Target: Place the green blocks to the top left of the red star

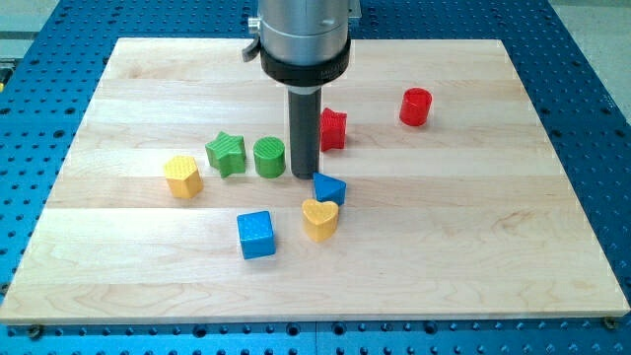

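The red star point(334, 128) sits near the board's middle, partly hidden behind my rod. A green cylinder point(269, 157) stands left of and slightly below it, and a green star point(227, 153) lies just left of the cylinder. My tip point(304, 176) rests on the board right beside the green cylinder's right side, below and left of the red star, and just above the blue block point(329, 187).
A red cylinder point(416, 106) stands toward the view's upper right. A yellow block point(183, 176) lies left of the green star. A yellow heart point(319, 219) and a blue cube point(256, 235) lie below the tip. The wooden board point(493, 247) sits on a blue perforated table.
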`<move>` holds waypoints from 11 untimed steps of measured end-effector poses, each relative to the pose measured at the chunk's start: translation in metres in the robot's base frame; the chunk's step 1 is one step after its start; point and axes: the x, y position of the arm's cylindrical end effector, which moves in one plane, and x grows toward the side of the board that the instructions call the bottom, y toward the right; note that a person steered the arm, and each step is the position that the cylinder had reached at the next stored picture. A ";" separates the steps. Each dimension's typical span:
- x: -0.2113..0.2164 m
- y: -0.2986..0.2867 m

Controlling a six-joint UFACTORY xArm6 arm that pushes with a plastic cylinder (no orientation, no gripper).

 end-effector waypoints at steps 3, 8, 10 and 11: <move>-0.029 -0.097; -0.031 -0.118; -0.036 -0.178; -0.046 -0.147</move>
